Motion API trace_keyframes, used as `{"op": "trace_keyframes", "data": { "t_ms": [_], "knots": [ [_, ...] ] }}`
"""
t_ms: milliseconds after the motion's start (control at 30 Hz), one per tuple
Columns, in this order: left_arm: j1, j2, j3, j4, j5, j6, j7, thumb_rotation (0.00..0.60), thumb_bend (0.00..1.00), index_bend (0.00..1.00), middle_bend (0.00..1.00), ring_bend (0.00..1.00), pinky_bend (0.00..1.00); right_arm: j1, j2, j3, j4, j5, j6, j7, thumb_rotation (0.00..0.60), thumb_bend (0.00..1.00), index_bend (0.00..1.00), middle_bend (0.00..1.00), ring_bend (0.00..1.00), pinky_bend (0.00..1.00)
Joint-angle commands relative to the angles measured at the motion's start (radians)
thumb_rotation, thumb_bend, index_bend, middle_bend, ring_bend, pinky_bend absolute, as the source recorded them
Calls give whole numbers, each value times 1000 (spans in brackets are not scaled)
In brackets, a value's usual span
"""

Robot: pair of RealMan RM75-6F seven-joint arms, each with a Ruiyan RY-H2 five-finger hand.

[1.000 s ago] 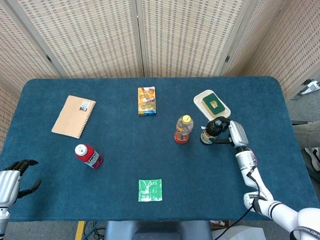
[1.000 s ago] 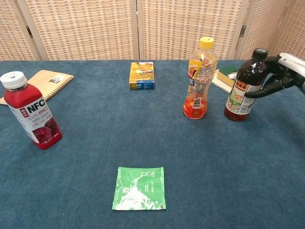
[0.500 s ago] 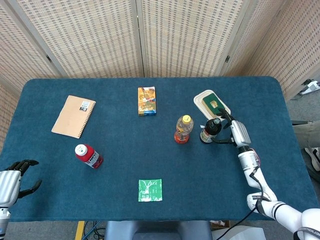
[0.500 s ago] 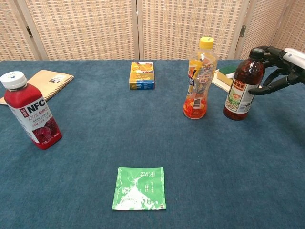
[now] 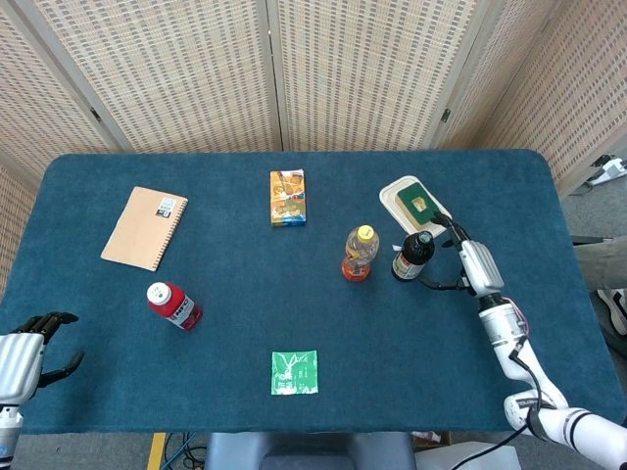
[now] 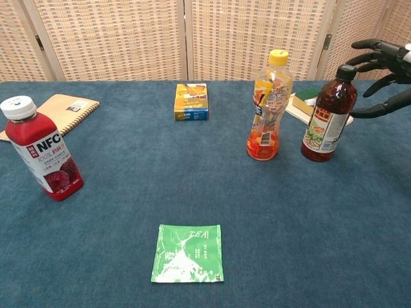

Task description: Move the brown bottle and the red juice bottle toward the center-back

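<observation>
- The brown bottle (image 6: 327, 117) stands upright on the table (image 5: 509, 196), just right of the yellow-capped orange drink bottle (image 6: 270, 106) and in front of the white container with the green sponge (image 5: 416, 203).
- The right robot hand (image 6: 384, 70) is spread wide and holds nothing; its fingers (image 6: 359, 62) curve near the brown bottle's cap and shoulder, apart from it.
- The brown bottle looks nearly full of dark liquid, so probably fairly heavy. Its plastic wall should be stiff but smooth, and its label may slip under the fingers. The labelled body below the shoulder looks like the best place to hold it; the narrow neck would let it swing.
- The red juice bottle (image 6: 40, 152) stands upright, well to the left of the orange drink bottle, in front of the spiral notebook (image 5: 144, 227). It looks full, squat and square-shouldered, steadier when wrapped at mid-body.
- The left robot hand (image 5: 27, 350) hangs at the table's near-left edge, fingers loosely apart, holding nothing.
</observation>
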Motion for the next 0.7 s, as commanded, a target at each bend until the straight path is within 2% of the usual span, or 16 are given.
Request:
{"op": "trace_keyframes", "data": {
  "t_ms": [33, 333, 500, 700],
  "knots": [
    [-2, -1, -1, -3, 1, -1, 2, 600, 214, 350, 374, 365, 548, -37, 85, -20, -102, -35, 52, -40, 600, 35, 16, 136, 105, 336],
    [-20, 14, 0, -49, 24, -16, -19, 600, 213, 347, 374, 365, 549, -112, 227, -56, -265, -113, 178, -92, 600, 35, 16, 137, 105, 335],
    [-40, 16, -10, -79, 26, -33, -20, 600, 213, 339, 374, 365, 550, -158, 289, -91, -311, -153, 233, -125, 600, 35, 16, 141, 105, 333],
    [-69, 14, -24, -145, 19, -66, -114, 600, 213, 302, 373, 352, 551, -228, 339, -135, -337, -236, 357, -102, 600, 35, 16, 172, 105, 333]
  ]
}}
